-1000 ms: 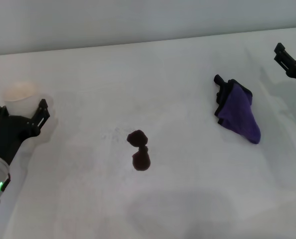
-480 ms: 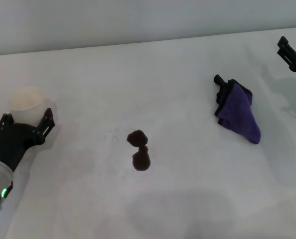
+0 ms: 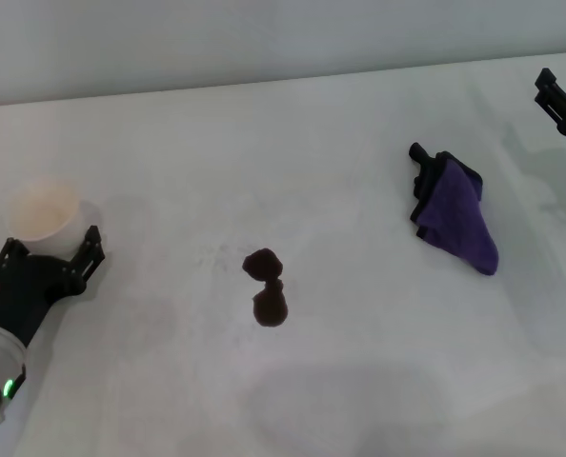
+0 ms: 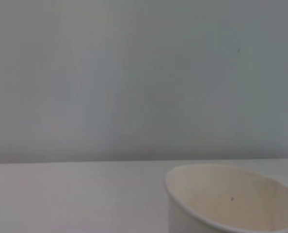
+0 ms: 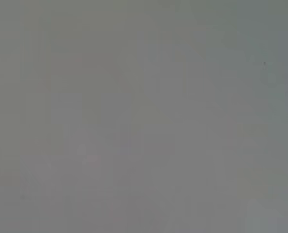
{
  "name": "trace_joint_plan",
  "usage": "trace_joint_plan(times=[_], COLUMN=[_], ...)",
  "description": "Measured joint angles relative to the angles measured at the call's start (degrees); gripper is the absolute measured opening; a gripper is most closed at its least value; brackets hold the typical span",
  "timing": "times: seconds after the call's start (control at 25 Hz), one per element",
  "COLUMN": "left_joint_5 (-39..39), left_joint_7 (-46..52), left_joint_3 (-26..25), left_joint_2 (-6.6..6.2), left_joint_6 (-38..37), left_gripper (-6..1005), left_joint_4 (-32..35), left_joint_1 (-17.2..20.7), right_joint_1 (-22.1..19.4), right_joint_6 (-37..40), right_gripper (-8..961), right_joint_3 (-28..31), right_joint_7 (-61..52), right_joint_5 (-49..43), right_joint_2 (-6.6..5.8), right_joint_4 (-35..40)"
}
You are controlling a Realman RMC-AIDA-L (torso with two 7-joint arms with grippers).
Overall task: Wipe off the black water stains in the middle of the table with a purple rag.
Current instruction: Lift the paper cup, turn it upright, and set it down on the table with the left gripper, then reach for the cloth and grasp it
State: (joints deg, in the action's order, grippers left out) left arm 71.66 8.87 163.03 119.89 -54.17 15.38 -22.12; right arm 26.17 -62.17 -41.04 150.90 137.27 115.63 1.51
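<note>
The black water stains (image 3: 267, 286) are two dark blobs joined like a figure eight in the middle of the white table (image 3: 312, 152). The purple rag (image 3: 459, 221), black-edged with a loop tab, lies loose on the table to the right of the stains. My left gripper (image 3: 50, 249) is at the left, low over the table, holding a white paper cup (image 3: 43, 211). My right gripper (image 3: 559, 95) shows only partly at the far right edge, well beyond the rag.
The paper cup stands upright at the left, and its rim fills the lower part of the left wrist view (image 4: 231, 204). A grey wall runs behind the table's far edge. The right wrist view shows only plain grey.
My left gripper has moved down a little with the paper cup. My right gripper has barely moved, still partly in the head view. Rag and stains have not moved.
</note>
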Motion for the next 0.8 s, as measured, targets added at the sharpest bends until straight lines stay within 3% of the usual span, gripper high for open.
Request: trace_joint_plan(times=[0.52, 0.8], left_joint_5=[-4.3, -4.0], left_joint_7=[0.0, 0.1], left_joint_3=[0.0, 0.0], left_joint_2=[-0.17, -0.16], left_joint_6=[-0.9, -5.6], left_gripper=[874, 892], left_joint_4=[1.5, 1.6], left_joint_1=[1.2, 3.2], right_joint_1=[-0.9, -1.2], right_joint_6=[-0.3, -0.7], right_gripper=[870, 871], right_joint_3=[0.0, 0.0], right_joint_7=[0.0, 0.0], right_joint_5=[0.0, -0.1], right_joint_2=[0.11, 0.12], right_joint_4=[0.0, 0.0])
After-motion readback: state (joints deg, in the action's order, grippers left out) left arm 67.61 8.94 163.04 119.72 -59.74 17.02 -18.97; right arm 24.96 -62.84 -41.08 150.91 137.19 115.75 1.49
